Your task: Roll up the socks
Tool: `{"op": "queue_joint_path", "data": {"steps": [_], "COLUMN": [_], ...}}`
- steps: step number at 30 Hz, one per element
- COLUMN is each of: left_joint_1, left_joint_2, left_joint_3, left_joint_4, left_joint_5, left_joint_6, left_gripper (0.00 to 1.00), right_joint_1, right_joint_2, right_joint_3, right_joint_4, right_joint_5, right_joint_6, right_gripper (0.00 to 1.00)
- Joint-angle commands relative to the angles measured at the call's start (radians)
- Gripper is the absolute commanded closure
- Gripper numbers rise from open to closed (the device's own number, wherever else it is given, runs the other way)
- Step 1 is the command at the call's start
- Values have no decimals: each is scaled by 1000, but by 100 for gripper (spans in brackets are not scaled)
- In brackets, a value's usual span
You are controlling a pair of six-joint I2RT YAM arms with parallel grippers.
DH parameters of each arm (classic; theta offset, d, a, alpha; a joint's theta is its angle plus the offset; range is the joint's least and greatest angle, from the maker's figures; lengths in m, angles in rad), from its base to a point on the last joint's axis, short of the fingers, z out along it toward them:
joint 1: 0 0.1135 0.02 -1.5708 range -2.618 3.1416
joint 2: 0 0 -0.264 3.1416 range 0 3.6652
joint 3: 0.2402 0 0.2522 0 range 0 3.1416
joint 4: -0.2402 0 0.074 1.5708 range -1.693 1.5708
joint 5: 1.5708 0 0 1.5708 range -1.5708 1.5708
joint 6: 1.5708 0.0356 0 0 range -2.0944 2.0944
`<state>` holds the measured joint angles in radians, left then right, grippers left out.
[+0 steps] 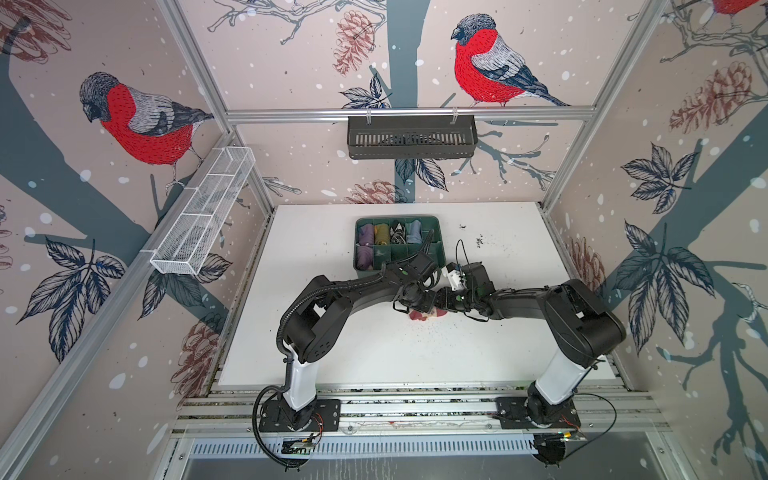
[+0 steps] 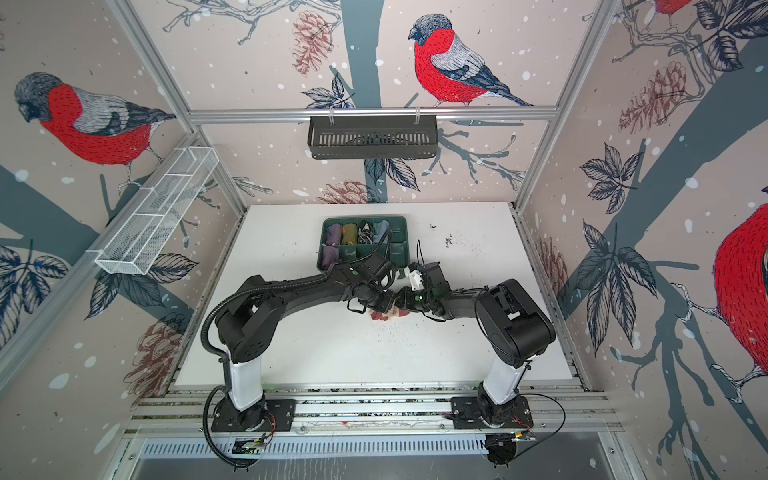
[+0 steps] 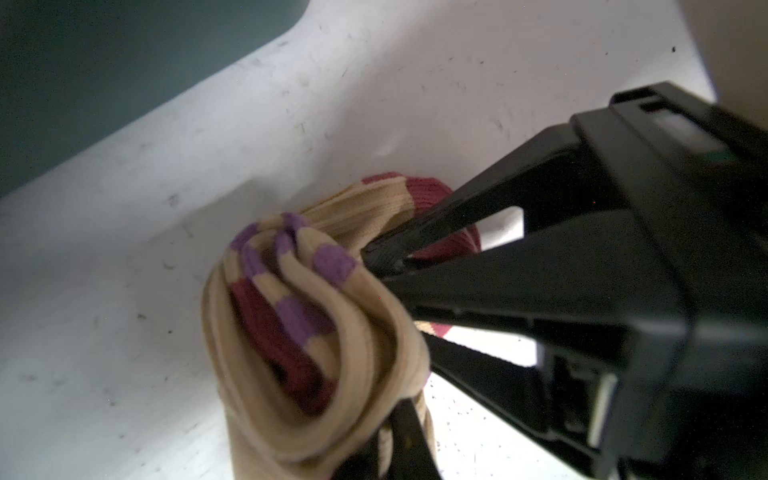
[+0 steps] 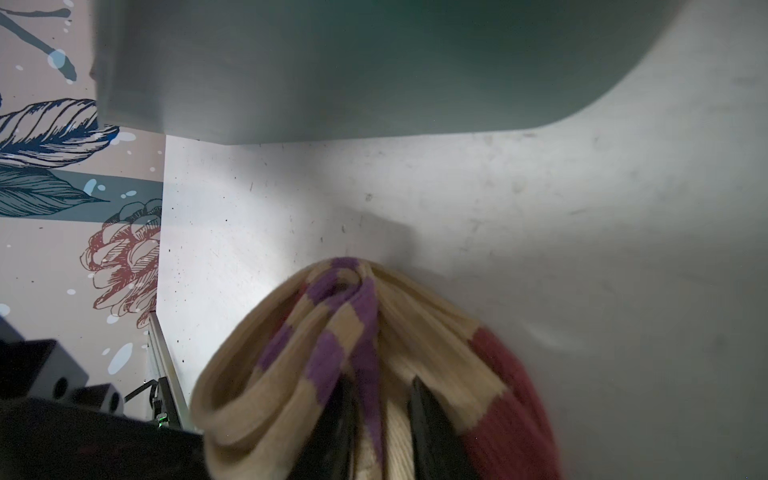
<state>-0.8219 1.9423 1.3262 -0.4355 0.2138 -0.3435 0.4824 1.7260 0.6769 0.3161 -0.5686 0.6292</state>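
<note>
My left gripper [image 3: 397,415] is pressed together on a fold of the socks [image 3: 365,332], at the edge of the bundle. My right gripper [image 4: 381,386] comes in from the opposite side. Its jaws stand partly apart with ribbed tan cloth between them, and I cannot tell whether they are pressing on it or only sitting in the fold.

The bundle is near the middle of the table [image 1: 374,353], well away from the left and right edges and just on the near side of the green tray [image 1: 399,218]. I cannot tell whether it rests on the table or hangs just above it. Both arms cover most of it in both top views, so I go by the wrist cameras. They show only the tan sock, with its purple stripes and dark red parts, bunched into thick folds. The purple socks are in the tray, not wrapped inside.

I judge the rolling itself to be mostly done, and the step in hand is closing the bundle so it holds. Next, the left pinch has to hold firm while the right draws the loose outer layer over the roll. That pull should be slow and short, since ribbed knit stretches and can slip from a narrow pinch.
</note>
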Motion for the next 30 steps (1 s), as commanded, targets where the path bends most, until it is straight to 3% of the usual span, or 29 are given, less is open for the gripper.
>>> {"op": "queue_joint_path", "data": {"steps": [1, 13, 19, 30], "left_joint_1": [6, 18, 18, 6], "left_joint_2": [14, -14, -14, 12], "left_joint_3": [-11, -20, 0, 62], "left_joint_4": [16, 12, -2, -40], "left_joint_5": [-1, -5, 5, 21], "left_joint_6": [-6, -1, 9, 29], "left_gripper": [100, 100, 100, 100], "right_joint_1": [5, -11, -39, -44], "right_joint_2": [-16, -181, -186, -125], "right_joint_3": [5, -12, -47, -46], "right_joint_4": [-11, -195, -192, -141], "right_joint_5": [-27, 84, 105, 65], "right_joint_6": [-9, -101, -100, -91], "right_gripper": [70, 65, 82, 88]}}
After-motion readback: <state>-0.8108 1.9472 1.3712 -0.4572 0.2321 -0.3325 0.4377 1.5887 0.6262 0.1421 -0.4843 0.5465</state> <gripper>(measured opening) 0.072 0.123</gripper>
